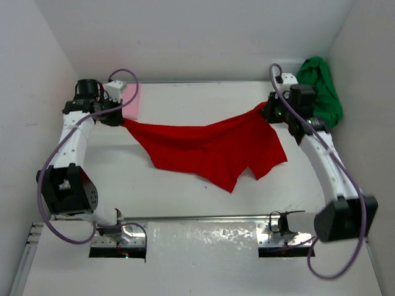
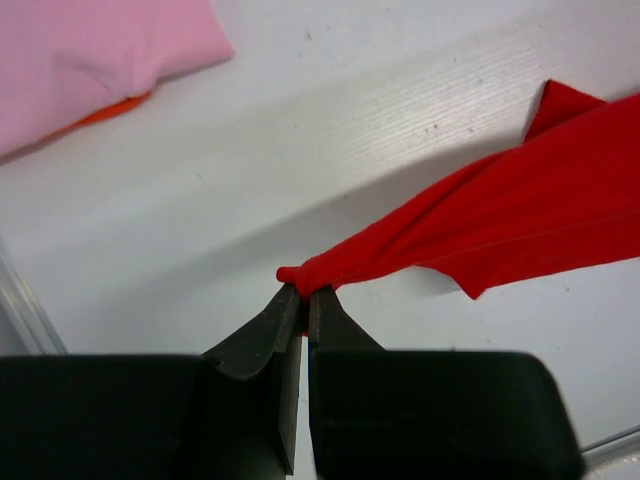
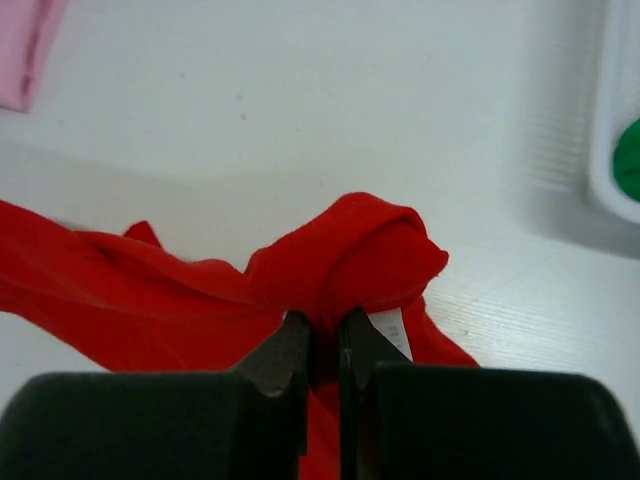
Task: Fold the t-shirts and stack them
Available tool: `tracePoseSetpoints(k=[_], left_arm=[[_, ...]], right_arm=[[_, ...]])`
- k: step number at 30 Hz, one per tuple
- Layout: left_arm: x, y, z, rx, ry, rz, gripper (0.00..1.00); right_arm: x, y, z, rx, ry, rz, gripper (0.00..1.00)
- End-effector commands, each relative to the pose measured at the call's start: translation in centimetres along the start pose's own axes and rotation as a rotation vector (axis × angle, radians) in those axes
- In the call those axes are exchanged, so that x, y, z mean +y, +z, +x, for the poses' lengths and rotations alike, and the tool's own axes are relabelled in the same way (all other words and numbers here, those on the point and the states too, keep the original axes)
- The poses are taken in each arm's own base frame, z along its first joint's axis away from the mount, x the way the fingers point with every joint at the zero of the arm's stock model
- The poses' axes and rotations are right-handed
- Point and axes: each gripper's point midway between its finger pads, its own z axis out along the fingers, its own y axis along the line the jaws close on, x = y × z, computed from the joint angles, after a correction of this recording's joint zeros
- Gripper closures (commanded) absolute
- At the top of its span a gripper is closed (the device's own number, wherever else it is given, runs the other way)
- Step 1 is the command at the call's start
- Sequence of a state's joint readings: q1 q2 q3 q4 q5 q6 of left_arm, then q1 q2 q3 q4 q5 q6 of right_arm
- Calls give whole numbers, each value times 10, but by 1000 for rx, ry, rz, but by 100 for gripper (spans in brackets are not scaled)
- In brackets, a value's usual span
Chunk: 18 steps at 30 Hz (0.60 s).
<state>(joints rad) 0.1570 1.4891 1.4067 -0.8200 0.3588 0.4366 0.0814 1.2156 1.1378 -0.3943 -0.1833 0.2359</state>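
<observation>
Left gripper (image 2: 303, 292): jaws pinched together on a bunched corner of the red shirt (image 2: 520, 210). Only a small nub of cloth showed past the tips. That corner sat clear of the table (image 2: 330, 120), with a shadow under it.

Right gripper (image 3: 322, 320): jaws nearly closed on a rolled wad of the same red shirt's other end. A white tag (image 3: 392, 330) peeked out just beside my right finger.

From the top view, the red shirt hung stretched between my two grippers across the far half of the table. Its top edge ran from the left one up to the right one. The body sagged toward the near side, with a sleeve and hem pointing at my bases. I could not tell how much of it lay on the surface.

Pink shirt (image 2: 90, 55): folded flat at the far left, just beyond my left gripper. A sliver of the orange shirt (image 2: 110, 108) showed under its edge.

Green shirt (image 1: 321, 92): heaped in the far right corner, behind my right wrist. The white basket (image 3: 605, 120) rim showed beside it in the right wrist view.
</observation>
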Motion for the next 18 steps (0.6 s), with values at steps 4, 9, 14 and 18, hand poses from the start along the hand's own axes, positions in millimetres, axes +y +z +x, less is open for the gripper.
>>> tracePoseSetpoints(k=[4, 9, 14, 18], left_arm=[[-3, 42, 26, 54, -59, 65, 100], [-8, 53, 42, 64, -77, 75, 100], [-10, 51, 52, 68, -73, 64, 100], [-7, 50, 58, 79, -68, 37, 100]], right_arm=[[-27, 117, 38, 242, 95, 23, 53], [-39, 149, 16, 294, 102, 96, 19], [-14, 93, 8, 187, 8, 160, 1], [34, 59, 108, 325, -38, 170, 3]])
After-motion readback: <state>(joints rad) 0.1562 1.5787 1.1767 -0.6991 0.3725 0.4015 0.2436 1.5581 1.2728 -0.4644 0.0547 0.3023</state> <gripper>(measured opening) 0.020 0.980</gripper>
